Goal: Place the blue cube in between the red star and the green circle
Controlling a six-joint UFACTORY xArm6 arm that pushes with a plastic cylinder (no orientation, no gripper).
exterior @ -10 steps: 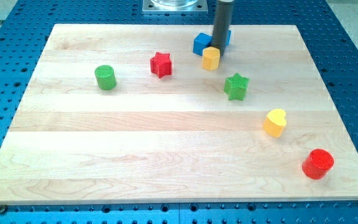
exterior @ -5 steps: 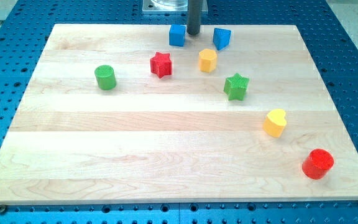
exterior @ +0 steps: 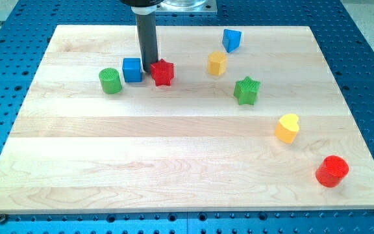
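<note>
The blue cube (exterior: 132,69) sits on the wooden board (exterior: 187,162) at the upper left, between the green circle (exterior: 110,81) on its left and the red star (exterior: 162,72) on its right. My tip (exterior: 149,70) rests in the narrow gap between the blue cube and the red star, close against both. The dark rod rises from there to the view's top.
A second blue block (exterior: 232,39) lies near the board's top edge. A yellow block (exterior: 217,63), a green star (exterior: 246,90), a yellow heart (exterior: 287,127) and a red cylinder (exterior: 332,171) lie toward the right.
The blue cube has moved from the top centre down and left, to beside the green circle. My tip moved left and down with it. The red star shifted slightly left and down.
</note>
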